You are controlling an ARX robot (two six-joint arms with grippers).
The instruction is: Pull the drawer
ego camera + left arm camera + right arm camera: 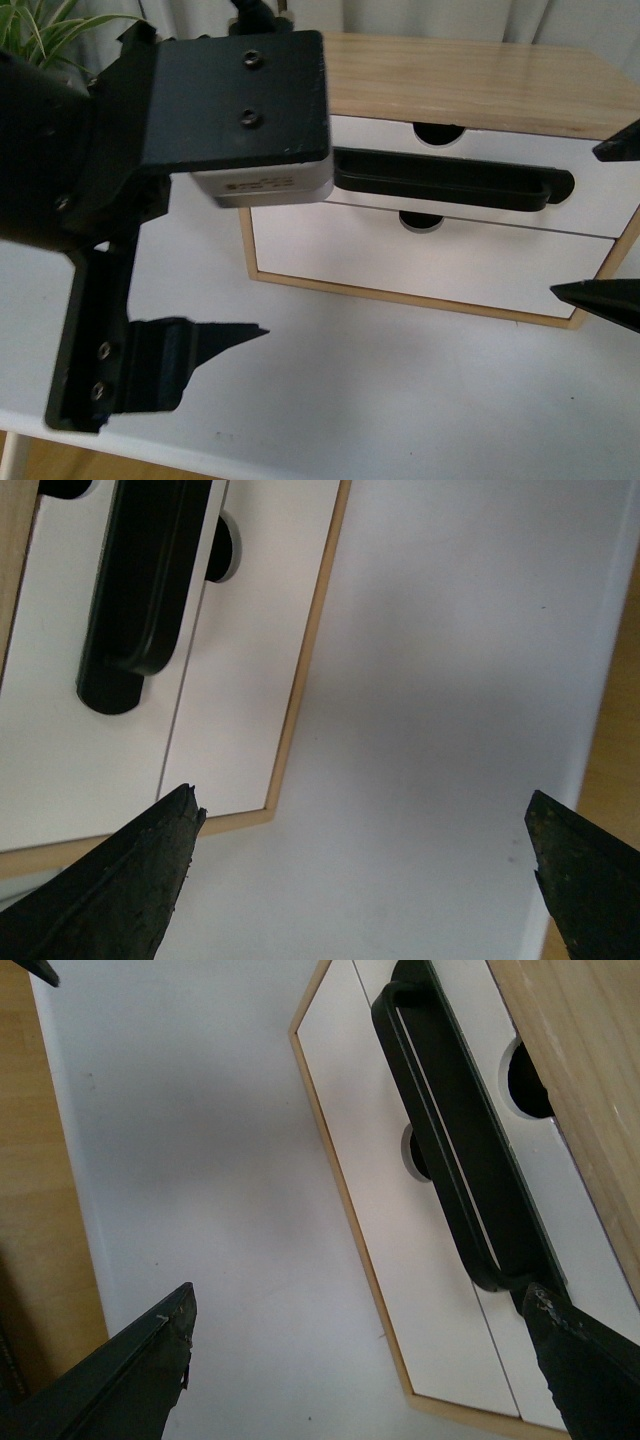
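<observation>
A wooden chest [480, 85] stands on the white table. Its upper drawer [480, 150] has a white front, a semicircular notch [438, 132] in the top edge and a long black bar handle [450, 180]; it sits flush with the chest. My left gripper [360, 800] is open over bare table by the chest's lower left corner; one finger [225, 338] shows below the arm, and the handle [135, 600] lies beyond it. My right gripper [605, 220] hangs open in front of the chest's right end, empty, one fingertip close to the handle [450, 1150].
Below the handled drawer is a plain white drawer front [420, 260] with only a notch. The left arm's black body [100, 180] hides the chest's left part. A plant [40, 35] stands at the back left. The table's front edge [300, 465] is near.
</observation>
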